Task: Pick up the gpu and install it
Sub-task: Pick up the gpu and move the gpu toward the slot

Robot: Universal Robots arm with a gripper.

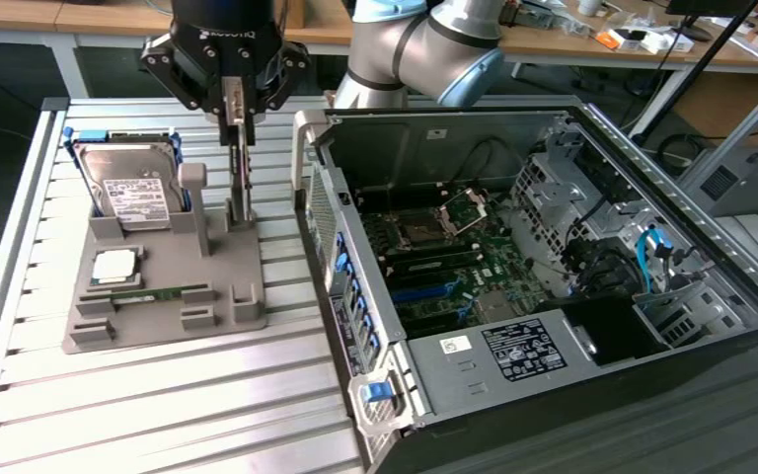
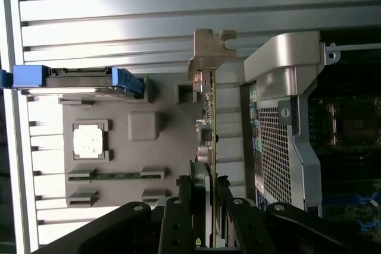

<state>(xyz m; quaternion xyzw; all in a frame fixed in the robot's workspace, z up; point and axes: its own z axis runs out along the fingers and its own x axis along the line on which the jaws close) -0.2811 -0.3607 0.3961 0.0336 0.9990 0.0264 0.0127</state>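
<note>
Grey plastic fixture tray (image 1: 221, 272) at left of the exterior view, on a slatted aluminium table (image 1: 155, 415). Seated in it: hard drive (image 1: 135, 193), processor (image 1: 115, 265), memory stick (image 1: 155, 294). Upright on edge at the tray's right side, upper left of centre: the gpu (image 1: 241, 183), lower edge at or just inside its slot; not possible to tell whether clear of it. Directly above, gripper (image 1: 234, 123) partly closed, with fingers (image 2: 200, 191) clamped on both flat faces of the card near its upper edge. Silver bracket (image 2: 209, 52) at the end away from the grip. Open computer case (image 1: 695, 227) just beside the tray, to the right, with motherboard (image 1: 458, 267) exposed.

Handling, by judgement: light, rigid, thin, fragile. Hold by bare board faces or edges; keep off components and the contact edge. Keep vertical; likely to pivot under an off-centre grip.
</note>
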